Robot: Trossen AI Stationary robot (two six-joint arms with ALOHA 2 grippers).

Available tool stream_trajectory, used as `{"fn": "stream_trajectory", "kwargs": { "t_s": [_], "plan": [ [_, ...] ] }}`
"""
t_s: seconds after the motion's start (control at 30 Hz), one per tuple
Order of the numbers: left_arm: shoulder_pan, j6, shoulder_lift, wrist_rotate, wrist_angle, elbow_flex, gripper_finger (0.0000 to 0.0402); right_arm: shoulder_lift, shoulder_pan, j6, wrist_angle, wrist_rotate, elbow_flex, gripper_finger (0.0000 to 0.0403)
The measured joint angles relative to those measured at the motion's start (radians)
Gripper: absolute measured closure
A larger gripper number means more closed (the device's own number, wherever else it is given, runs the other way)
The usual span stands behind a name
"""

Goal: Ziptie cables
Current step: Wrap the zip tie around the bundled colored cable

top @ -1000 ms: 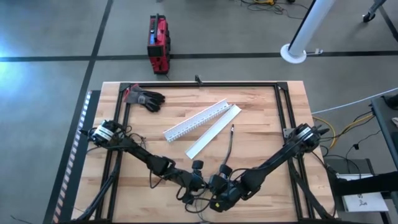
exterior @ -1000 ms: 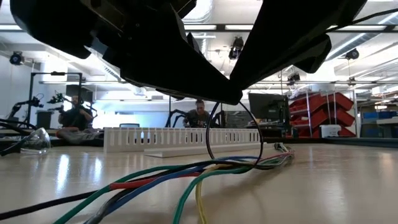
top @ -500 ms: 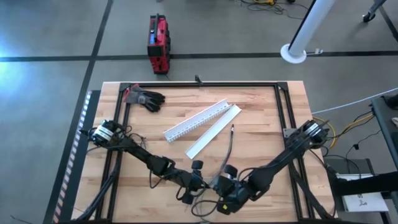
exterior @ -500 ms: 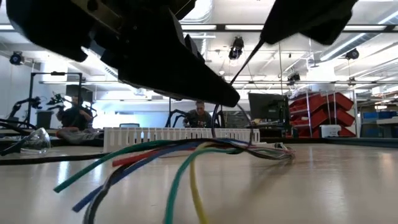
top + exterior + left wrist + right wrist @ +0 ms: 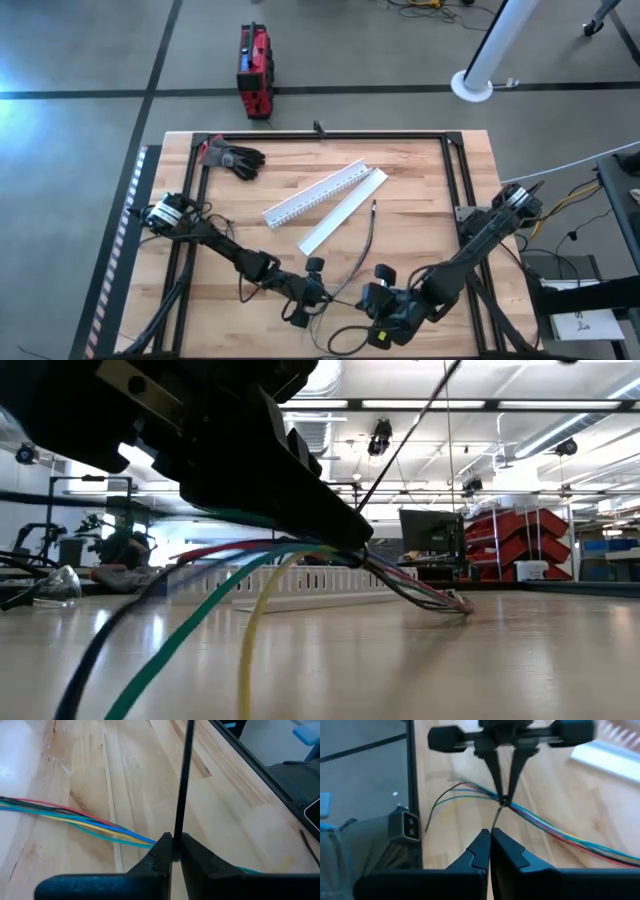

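In the high view I am holding the left gripper (image 5: 305,297) and the right gripper (image 5: 383,325) close together just inside the table's (image 5: 420,190) near edge, well clear of the white slotted channel (image 5: 315,195) further back, so one can steady the tie's head while the other draws the tie. In the low view the limp red, green, blue and yellow wires are hanging lifted off the smooth wood. In the left wrist view the fingers (image 5: 160,851) are clamping the head of a stiff thin black zip tie (image 5: 184,780) beside the bundle; in the right wrist view that gripper's fingers (image 5: 502,847) are pinched together on the tie's tail.
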Motion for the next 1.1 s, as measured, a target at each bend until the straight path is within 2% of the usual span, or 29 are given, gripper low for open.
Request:
{"fn": "stream_trajectory", "kwargs": {
  "t_s": [0.33,0.7,0.83,1.1],
  "plan": [
    [-0.009,-0.007,-0.001,-0.002,-0.007,-0.011,0.0392,-0.106,0.044,0.035,-0.101,0.118,0.000,0.0403],
    [-0.010,-0.024,0.002,0.001,-0.026,-0.015,0.0385,-0.121,0.059,-0.002,-0.131,0.118,0.001,0.0397],
    [-0.012,-0.037,-0.003,0.004,-0.033,-0.015,0.0370,-0.096,0.059,-0.009,-0.178,0.120,0.001,0.0364],
    [-0.015,-0.159,-0.063,0.003,-0.116,-0.014,0.0327,-0.062,0.041,-0.111,-0.211,0.120,0.000,0.0264]
  ]
}}
